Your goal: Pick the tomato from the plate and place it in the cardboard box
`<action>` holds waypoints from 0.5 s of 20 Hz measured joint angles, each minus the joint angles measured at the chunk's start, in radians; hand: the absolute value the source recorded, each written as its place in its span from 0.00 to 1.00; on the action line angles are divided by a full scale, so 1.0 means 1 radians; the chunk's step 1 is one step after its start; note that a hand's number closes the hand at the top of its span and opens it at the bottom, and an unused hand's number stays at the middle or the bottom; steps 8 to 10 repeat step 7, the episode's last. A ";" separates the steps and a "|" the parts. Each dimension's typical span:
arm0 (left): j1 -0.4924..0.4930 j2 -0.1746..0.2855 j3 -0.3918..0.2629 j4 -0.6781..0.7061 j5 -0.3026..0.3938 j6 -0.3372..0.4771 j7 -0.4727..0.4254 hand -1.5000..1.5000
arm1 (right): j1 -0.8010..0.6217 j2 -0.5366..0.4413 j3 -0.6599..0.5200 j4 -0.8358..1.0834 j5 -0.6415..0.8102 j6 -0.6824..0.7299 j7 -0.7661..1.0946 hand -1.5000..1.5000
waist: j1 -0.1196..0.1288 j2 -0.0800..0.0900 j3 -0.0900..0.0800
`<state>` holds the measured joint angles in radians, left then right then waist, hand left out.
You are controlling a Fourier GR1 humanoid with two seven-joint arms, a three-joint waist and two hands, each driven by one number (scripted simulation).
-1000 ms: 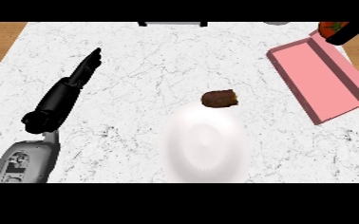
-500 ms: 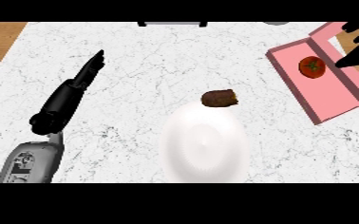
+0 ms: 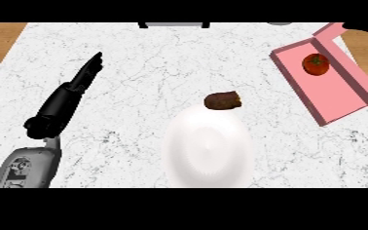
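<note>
The red tomato (image 3: 315,64) lies inside the pink open box (image 3: 338,102) at the right edge of the counter. The white plate (image 3: 208,148) stands at the front middle and holds nothing on its face. Only a small black piece of my right hand (image 3: 354,27) shows at the top right corner, beyond the box and apart from the tomato. My left hand (image 3: 81,80) rests on the left of the counter, fingers straight and pointing away, far from both plate and box.
A brown lump (image 3: 221,101) sits on the counter against the plate's far rim. A grey object (image 3: 174,24) lies along the counter's back edge. Wooden floor shows past the counter's left corner.
One second ago my right hand held the tomato at the top right corner. It then came over the box, and now it has drawn back while the tomato lies in the box.
</note>
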<state>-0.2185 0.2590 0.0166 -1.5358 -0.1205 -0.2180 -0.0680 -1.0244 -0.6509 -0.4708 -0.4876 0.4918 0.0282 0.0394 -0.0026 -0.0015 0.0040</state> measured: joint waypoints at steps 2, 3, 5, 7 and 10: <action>0.003 0.003 0.003 -0.005 0.004 -0.004 0.002 0.50 | 0.004 -0.001 -0.084 -0.002 -0.075 -0.040 -0.013 0.00 | 0.001 0.001 0.000; 0.001 0.004 0.003 -0.006 0.002 -0.004 0.001 0.50 | 0.012 -0.010 -0.118 0.001 -0.103 -0.056 -0.019 0.00 | 0.001 0.002 -0.001; -0.009 0.006 0.007 -0.002 0.006 -0.010 0.002 0.50 | 0.035 -0.018 -0.175 0.003 -0.154 -0.081 -0.038 0.00 | 0.001 0.003 -0.001; -0.015 0.000 0.004 -0.006 0.005 -0.009 0.012 0.50 | 0.069 -0.030 -0.221 0.009 -0.196 -0.098 -0.076 0.00 | 0.004 0.005 -0.002; -0.015 0.000 0.004 -0.006 0.005 -0.009 0.012 0.50 | 0.069 -0.030 -0.221 0.009 -0.196 -0.098 -0.076 0.00 | 0.004 0.005 -0.002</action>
